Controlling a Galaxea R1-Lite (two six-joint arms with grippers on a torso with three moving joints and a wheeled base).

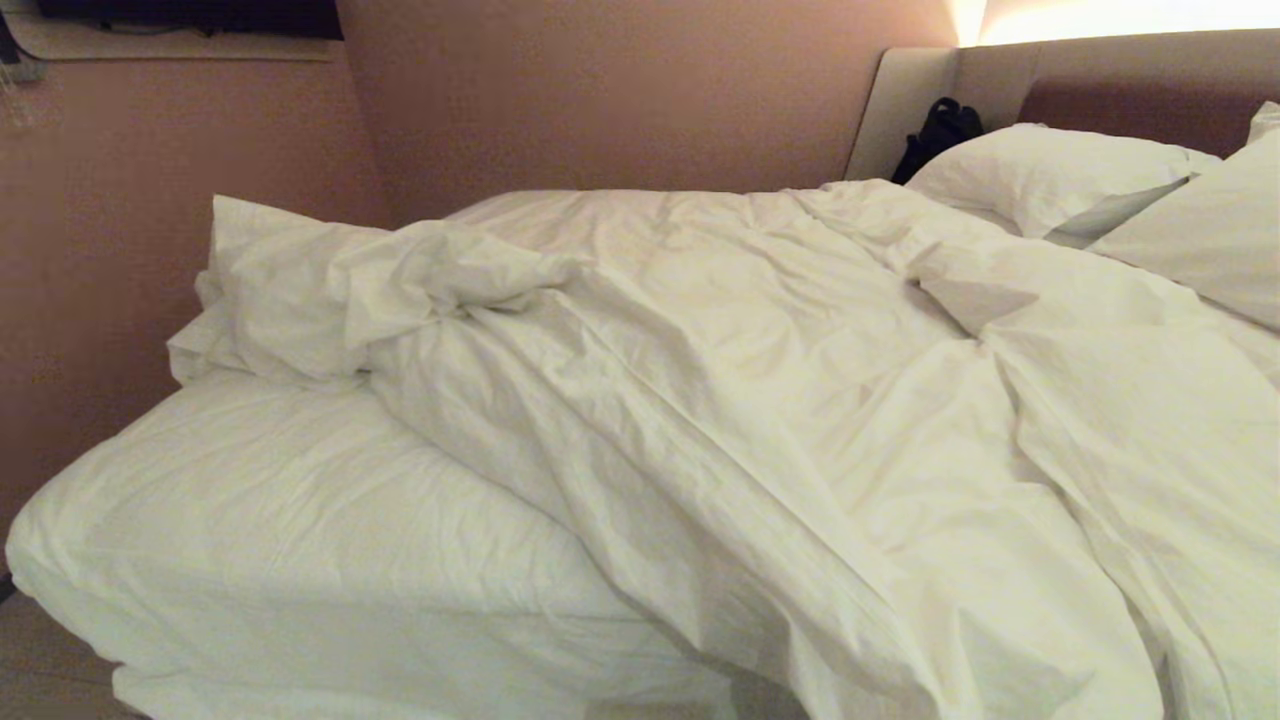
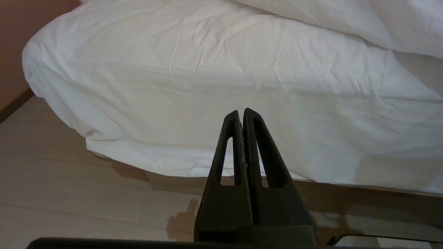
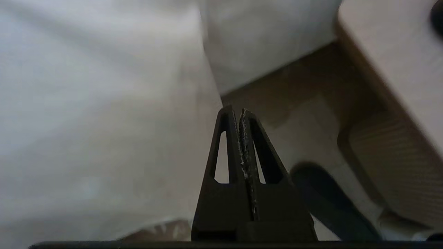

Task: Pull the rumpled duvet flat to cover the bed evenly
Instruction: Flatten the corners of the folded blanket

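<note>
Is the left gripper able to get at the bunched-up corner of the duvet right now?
Probably not yet. The left gripper is shut, low beside the bed and holding nothing, while the duvet is bunched up on top, toward the far wall. Nothing blocks the way; it would need to rise and open.

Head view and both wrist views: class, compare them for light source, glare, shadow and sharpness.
Head view: warm light, with blown-out glare above the headboard; the duvet creases read sharply. Left wrist view: evenly lit and in focus, the shut left gripper casting a faint shadow on the floor. Right wrist view: dim and blurred, white fabric without detail behind the shut right gripper.
</note>
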